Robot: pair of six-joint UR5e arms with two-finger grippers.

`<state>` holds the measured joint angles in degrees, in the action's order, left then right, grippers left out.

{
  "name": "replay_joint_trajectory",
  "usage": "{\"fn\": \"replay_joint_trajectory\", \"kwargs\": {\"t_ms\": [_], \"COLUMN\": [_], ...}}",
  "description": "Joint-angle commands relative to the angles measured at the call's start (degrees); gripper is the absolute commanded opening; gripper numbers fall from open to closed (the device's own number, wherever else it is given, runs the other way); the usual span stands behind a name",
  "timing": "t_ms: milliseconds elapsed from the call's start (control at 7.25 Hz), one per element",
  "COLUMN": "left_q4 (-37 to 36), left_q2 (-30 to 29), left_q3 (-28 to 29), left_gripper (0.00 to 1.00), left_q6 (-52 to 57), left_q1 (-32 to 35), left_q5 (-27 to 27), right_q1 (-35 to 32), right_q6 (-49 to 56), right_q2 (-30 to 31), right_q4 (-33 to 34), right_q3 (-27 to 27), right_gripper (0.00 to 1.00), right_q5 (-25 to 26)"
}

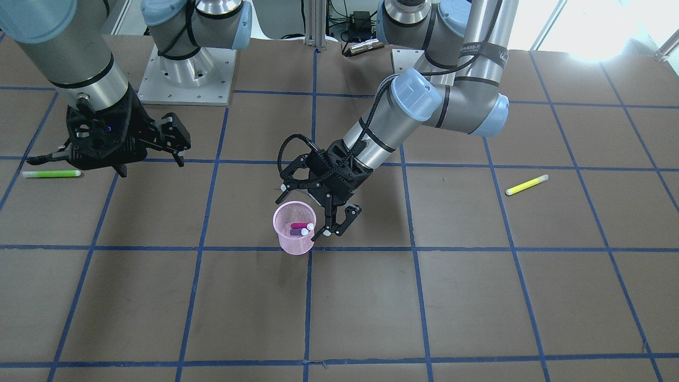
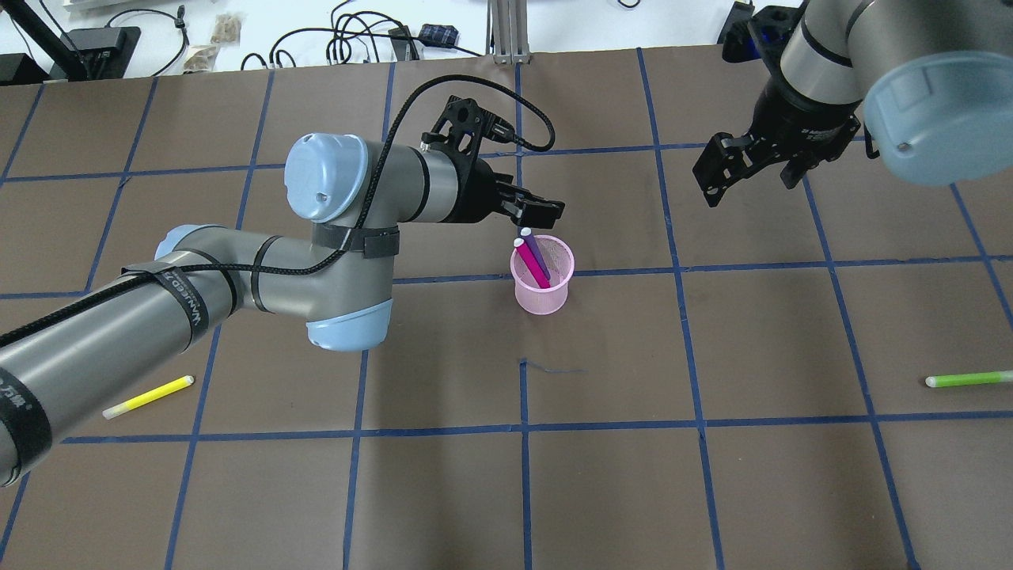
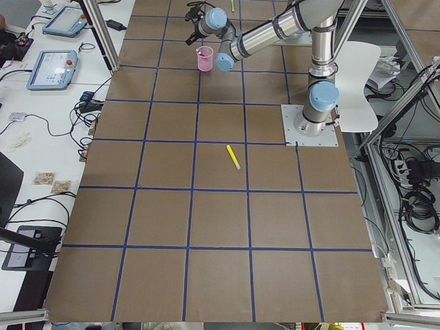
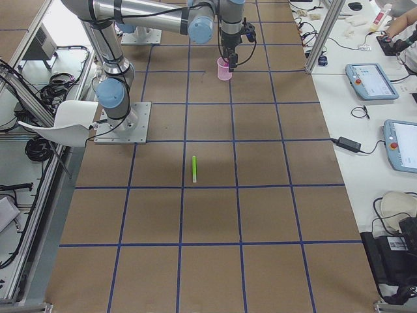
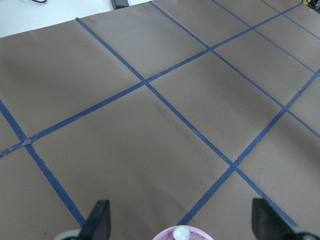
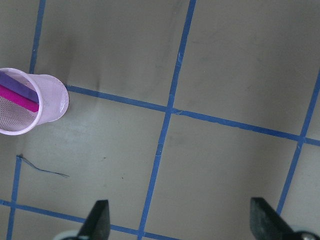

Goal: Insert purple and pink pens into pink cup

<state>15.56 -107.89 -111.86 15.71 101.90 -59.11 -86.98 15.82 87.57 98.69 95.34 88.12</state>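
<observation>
The pink cup (image 2: 542, 279), a round basket of fine mesh that narrows toward its base, is stood upright near the middle of the table (image 2: 617, 483), at a blue tape line. Two pens are held in it, slanted side by side: the pink pen (image 2: 529, 261) and the purple pen (image 2: 537, 251), both smooth, slim cylinders with rounded white caps. Their shafts are shown at length in the overhead view. From the front-facing camera they are seen nearly end-on, but the pink and purple shafts are made out besides the caps. In the right wrist view the cup is caught at the left edge, and the two shafts are seen side by side inside the open mesh wall. In the left wrist view only a sliver of the rim and one white cap are caught at the bottom edge.

The left gripper (image 1: 329, 229) is held just beside the cup, close to the pen caps, with its black fingers spread apart and nothing gripped. The right gripper (image 2: 748, 184) is hung well apart, likewise spread wide and empty.

The table is covered in matte brown paper gridded with blue tape. A yellow pen (image 2: 148, 397) and a green pen (image 2: 969, 379) are laid flat near opposite ends.
</observation>
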Motion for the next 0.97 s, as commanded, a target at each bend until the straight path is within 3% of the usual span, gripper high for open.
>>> {"fn": "replay_joint_trajectory", "kwargs": {"t_ms": [0,276,552,690,828], "left_q4": [8.0,33.1,69.2,78.4,80.9], "left_q2": [3.3,8.5,12.0,13.5,15.8], "left_q3": [2.6,10.2,23.3,25.0,24.9], "left_gripper": [1.00,1.00,1.00,1.00,1.00], "left_q6": [-0.3,-0.3,-0.2,-0.6,-4.6], "left_q1": [-1.1,-1.4,-1.7,-2.9,-7.3], "left_q5": [-3.5,-12.3,-23.7,-25.3,-26.3], "right_q1": [-0.2,-3.9,-5.6,-5.7,-5.6], "right_q6": [-2.2,-4.0,-7.7,-7.7,-7.7], "right_q2": [-0.1,-1.5,-1.5,-1.6,-1.8], "right_q4": [-0.4,-0.8,-7.1,-9.3,-9.0], "right_q3": [-1.0,-4.1,-7.1,-7.3,-7.7], "right_gripper": [1.00,1.00,1.00,1.00,1.00], "right_q5": [-0.6,0.0,0.5,0.7,3.0]}}
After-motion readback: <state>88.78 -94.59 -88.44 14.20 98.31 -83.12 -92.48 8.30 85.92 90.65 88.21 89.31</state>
